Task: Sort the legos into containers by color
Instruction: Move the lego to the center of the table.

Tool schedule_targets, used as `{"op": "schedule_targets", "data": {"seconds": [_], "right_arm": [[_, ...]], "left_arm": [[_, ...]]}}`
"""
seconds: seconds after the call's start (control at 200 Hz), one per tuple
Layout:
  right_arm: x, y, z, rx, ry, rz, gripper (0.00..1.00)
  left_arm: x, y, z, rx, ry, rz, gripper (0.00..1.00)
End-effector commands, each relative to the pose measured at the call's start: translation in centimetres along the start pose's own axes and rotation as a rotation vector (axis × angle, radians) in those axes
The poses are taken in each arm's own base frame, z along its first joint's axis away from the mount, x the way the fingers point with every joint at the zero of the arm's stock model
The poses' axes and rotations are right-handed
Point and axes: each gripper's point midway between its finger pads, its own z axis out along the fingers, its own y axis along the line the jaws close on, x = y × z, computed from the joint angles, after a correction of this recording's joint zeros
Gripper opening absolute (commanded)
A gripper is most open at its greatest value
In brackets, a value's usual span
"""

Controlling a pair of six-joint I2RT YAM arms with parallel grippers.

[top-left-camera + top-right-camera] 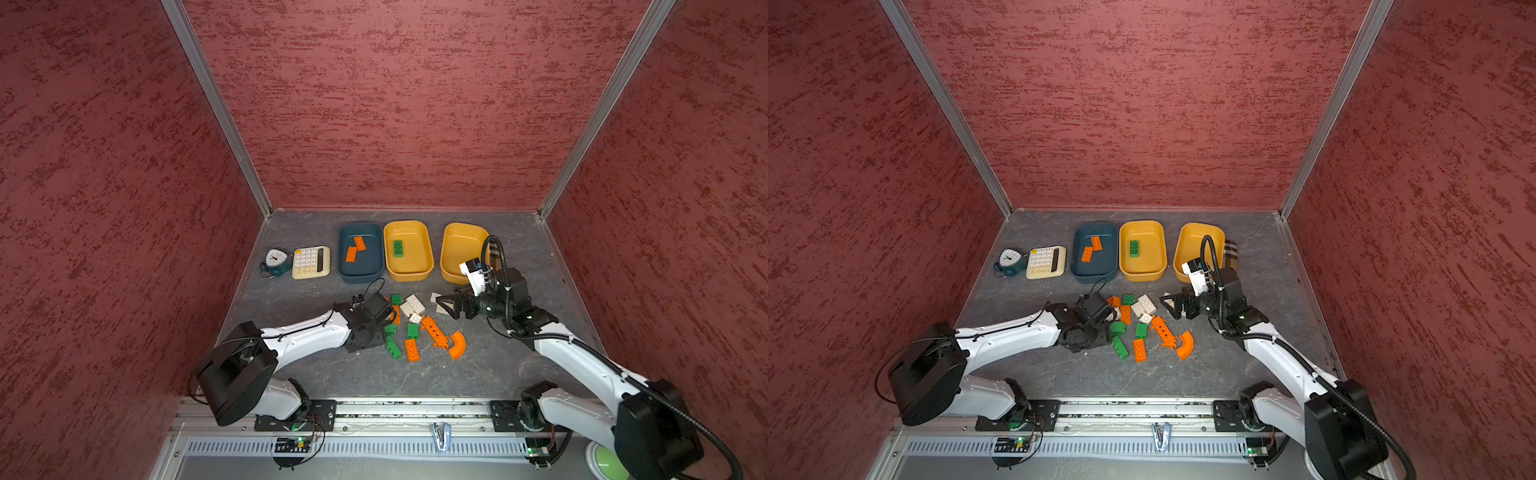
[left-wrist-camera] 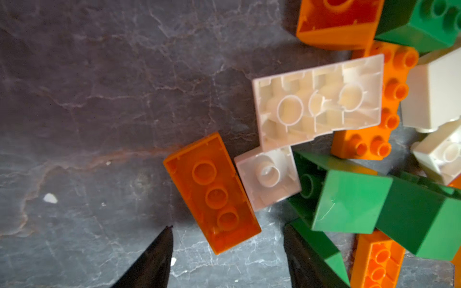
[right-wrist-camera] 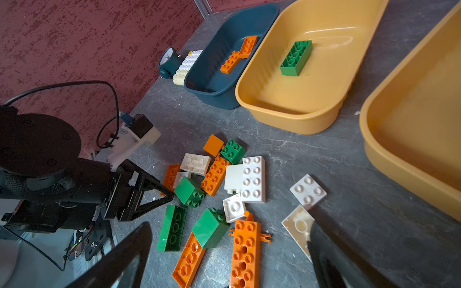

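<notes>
L gripper [image 2: 228, 227] part open, empty, straddling upside-down orange plastic lego brick [image 2: 212, 193] on grey table [image 2: 99, 99]. R gripper [image 3: 229, 224] wide open, empty, above flat white lego plate [image 3: 296, 225] beside lego pile [image 3: 217, 174]

Both top views look steeply down from high; wrist cameras sit close, sharing the legos [image 3: 214, 175].

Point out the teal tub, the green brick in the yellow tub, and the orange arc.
teal tub [image 1: 370, 266]: in a top view, bare floor of the tub.
green brick [image 1: 398, 248]: in a top view, its middle.
orange arc [image 1: 460, 347]: in a top view, mid-curve.
</notes>
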Motion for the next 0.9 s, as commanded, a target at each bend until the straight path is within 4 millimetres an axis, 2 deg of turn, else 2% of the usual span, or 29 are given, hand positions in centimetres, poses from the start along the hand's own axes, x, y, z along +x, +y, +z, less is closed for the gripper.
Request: {"op": "schedule_targets", "data": {"seconds": [0.0, 0.175, 0.551, 0.761, 0.897], "right_arm": [[0.0, 0.4, 0.1, -0.019, -0.005, -0.026, 0.99], [0.1, 0.3, 0.1, -0.014, -0.003, -0.028, 0.99], [0.2, 0.2, 0.1, -0.012, -0.003, -0.026, 0.99], [0.3, 0.1, 0.2, -0.010, -0.002, -0.027, 0.99], [0.3, 0.1, 0.2, -0.006, -0.003, -0.029, 0.99]], "left_arm": [[-0.3, 0.3, 0.7, -0.009, -0.004, 0.009, 0.70], [-0.3, 1.9, 0.9, -0.082, 0.001, 0.030, 0.68], [-1.0, 4.3, 0.1, -0.167, -0.006, 0.059, 0.64], [-1.8, 3.9, 0.7, -0.135, 0.008, 0.067, 0.61], [-2.4, 3.7, 1.0, -0.130, 0.006, 0.074, 0.55]]}}
